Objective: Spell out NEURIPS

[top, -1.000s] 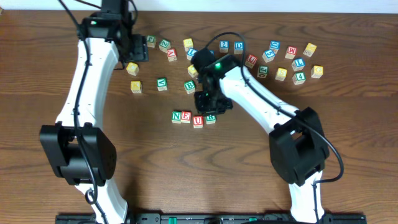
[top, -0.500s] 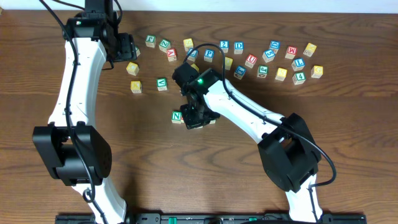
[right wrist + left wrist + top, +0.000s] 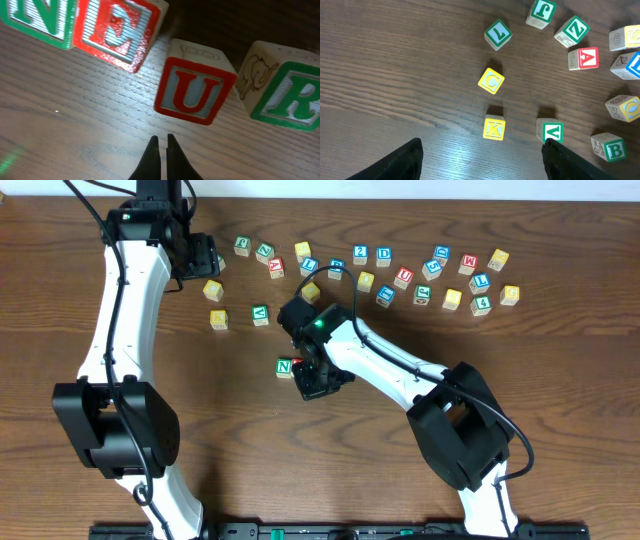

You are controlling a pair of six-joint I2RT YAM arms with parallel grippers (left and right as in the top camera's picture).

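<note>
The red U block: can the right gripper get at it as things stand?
Probably yes: the shut right gripper points at the U block with only bare table between; it must open to grasp.

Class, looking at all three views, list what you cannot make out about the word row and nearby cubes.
Overhead: the right gripper covers the row after the N cube; the following letters are hidden.
Right wrist: the N cube and the R cube are cut by the frame edges.
Left wrist: the blue-framed cube is cut by the right edge, its letter unreadable.
</note>
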